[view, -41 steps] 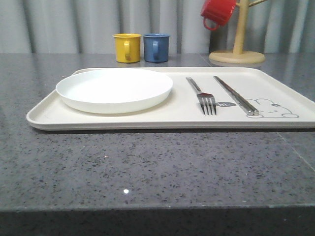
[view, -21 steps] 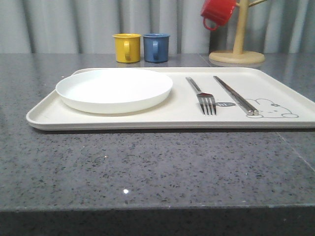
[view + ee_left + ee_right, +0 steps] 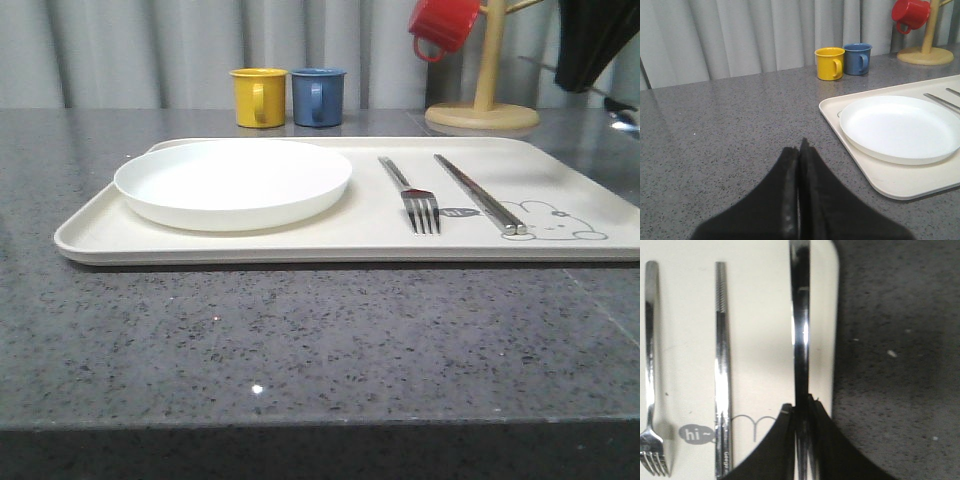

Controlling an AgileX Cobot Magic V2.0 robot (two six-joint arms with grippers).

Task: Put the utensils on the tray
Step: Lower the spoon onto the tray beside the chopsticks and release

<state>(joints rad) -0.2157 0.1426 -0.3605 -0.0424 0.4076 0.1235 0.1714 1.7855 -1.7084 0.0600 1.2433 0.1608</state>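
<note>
The cream tray [image 3: 755, 340] lies beneath the right gripper [image 3: 802, 412], whose jaws pinch a metal spoon [image 3: 800, 330] by its handle, beside the chopsticks [image 3: 722, 365]. Lower it flat, parallel to them, inside the rim. The left gripper [image 3: 799, 165] is pressed together, empty.

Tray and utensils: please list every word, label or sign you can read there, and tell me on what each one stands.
"hi~": in a small grey speech bubble printed on the large flat cream rectangular tray, beside the line-drawn bunny.
Tiny engraved marking near the end of the long metal chopsticks: too small and blurred to read.
Shiny metal fork: no text visible.
</note>
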